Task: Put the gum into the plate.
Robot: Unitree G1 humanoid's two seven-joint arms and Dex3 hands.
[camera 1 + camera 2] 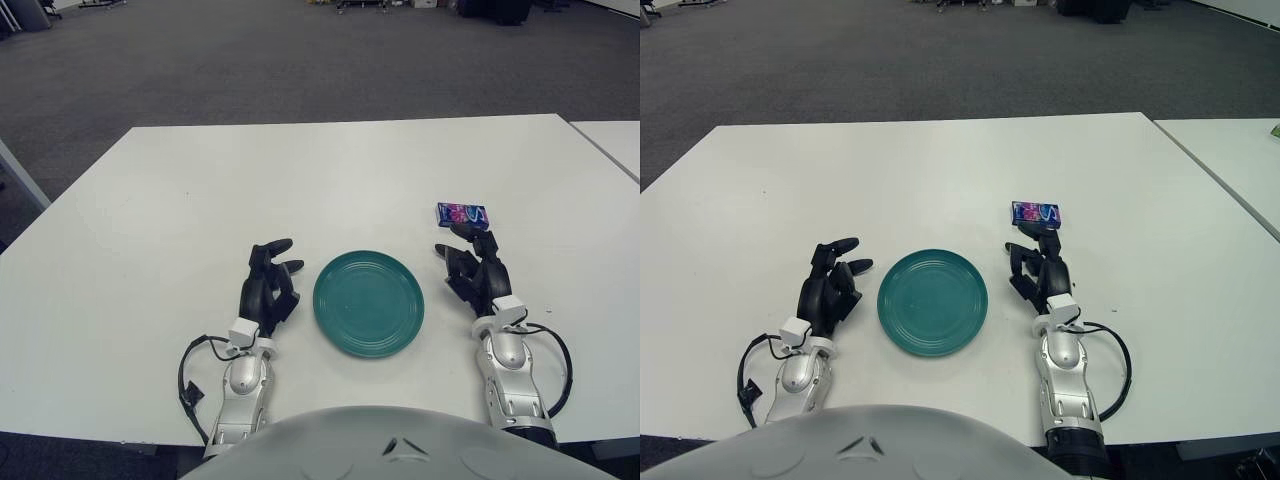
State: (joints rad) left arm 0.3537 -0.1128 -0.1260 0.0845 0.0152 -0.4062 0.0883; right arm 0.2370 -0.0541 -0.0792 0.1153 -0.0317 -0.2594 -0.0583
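Gum remained outside the plate at this moment, so we judged the task barely begun. Working from largest to smallest: the white desk (300,180) filled most of the view and carried everything. On it, near our body and between our two arms, sat the round teal plate (369,303), and nothing lay in it. Our left hand (269,284) showed just to the left of the plate, its dark fingers loosely curled and gripping nothing; it looked idle. Our right hand (476,266) showed to the right of the plate, fingers relaxed and partly bent, holding nothing, with its fingertips reaching toward the gum. The gum (461,214), a small flat pack with a blue and pink wrapper, lay flat on the desk just beyond those fingertips, on the far right side of the plate; we could not tell whether a fingertip touched it. In our judgement, the grasp, the lift, the carry leftward over the rim and the release all still lay ahead.
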